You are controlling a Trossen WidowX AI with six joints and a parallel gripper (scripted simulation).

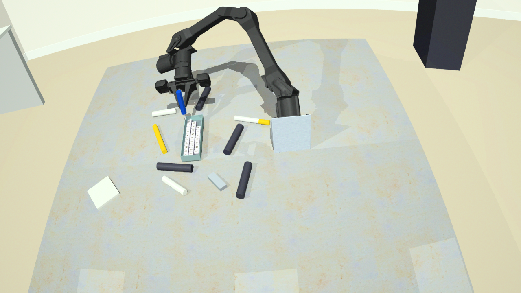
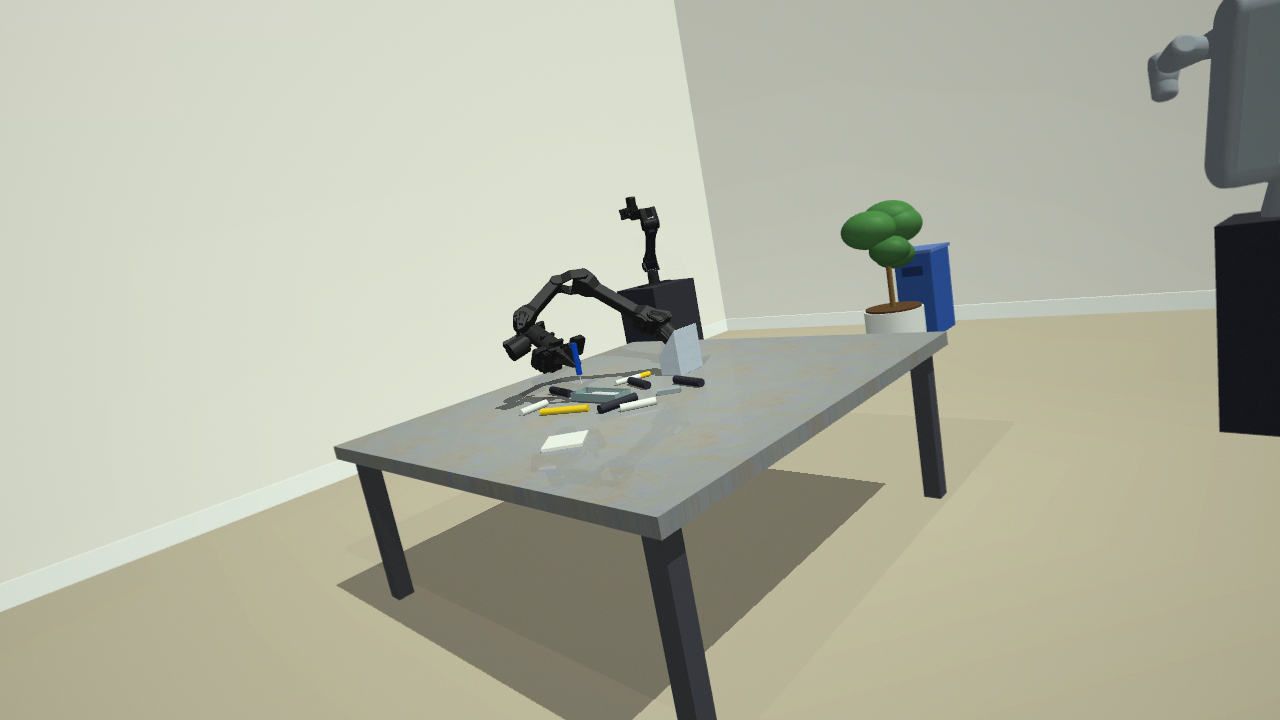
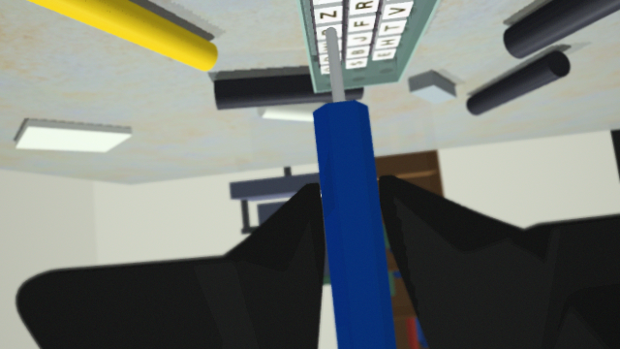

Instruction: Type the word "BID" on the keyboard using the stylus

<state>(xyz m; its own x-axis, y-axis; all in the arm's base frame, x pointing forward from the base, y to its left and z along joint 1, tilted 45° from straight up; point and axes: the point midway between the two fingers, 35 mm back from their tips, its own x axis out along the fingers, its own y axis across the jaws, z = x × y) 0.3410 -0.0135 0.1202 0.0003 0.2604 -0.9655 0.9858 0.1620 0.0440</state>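
My gripper (image 1: 183, 104) (image 2: 574, 360) (image 3: 350, 193) is shut on the blue stylus (image 1: 180, 100) (image 2: 576, 356) (image 3: 345, 145). The thin grey tip points down and away from the fingers. The teal keyboard (image 1: 191, 158) (image 2: 586, 397) (image 3: 413, 48) holds three rows of white lettered keys. In the top view the tip is by its far left corner; in the exterior view it appears above the keyboard. In the wrist view the shaft covers part of the left row, below the Z key (image 3: 328, 15). The B key (image 3: 357, 51) shows in the middle row. I cannot make out the I key.
A yellow cylinder (image 1: 159, 138) (image 3: 145, 34) and a white cylinder (image 1: 163, 112) lie left of the keyboard. A dark cylinder (image 1: 203, 98) lies by the gripper, another (image 1: 174, 167) before the keyboard. More cylinders, a grey block (image 1: 217, 181) and a white square (image 1: 103, 191) lie around.
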